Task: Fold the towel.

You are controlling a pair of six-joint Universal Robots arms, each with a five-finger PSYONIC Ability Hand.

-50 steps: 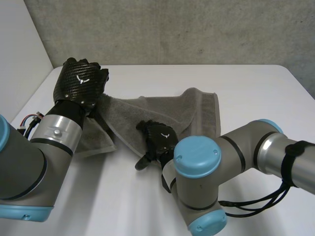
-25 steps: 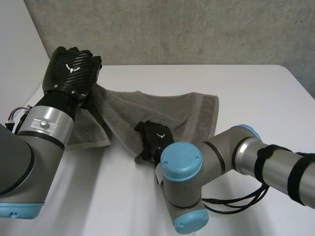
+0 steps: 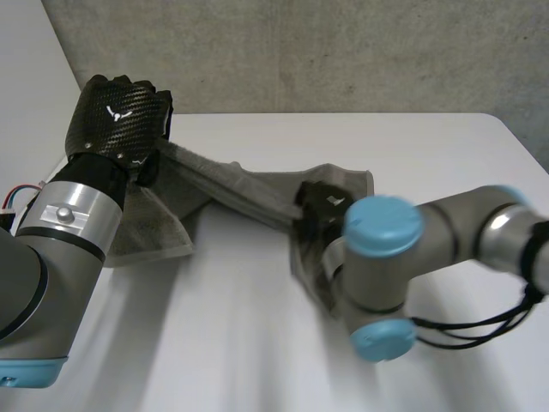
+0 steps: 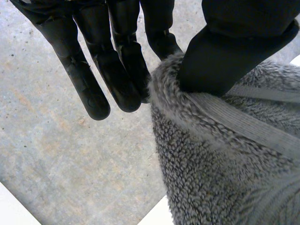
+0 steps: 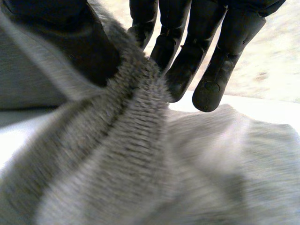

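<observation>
R hand [image 3: 321, 204] swung right w/ towel [image 3: 232, 184] edge pinched, taut to L hand [image 3: 120, 120], also pinching; bare table [image 3: 429, 146] beyond.

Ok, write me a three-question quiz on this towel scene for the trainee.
1. True or false: the left hand pinches the towel between thumb and fingers.
2. Pick one. The right hand is: A) open above the towel; B) shut on the towel; C) curled, holding nothing.
3. Fill in: the table is ___ in colour.

Key: 1 true; 2 B; 3 white.
</observation>
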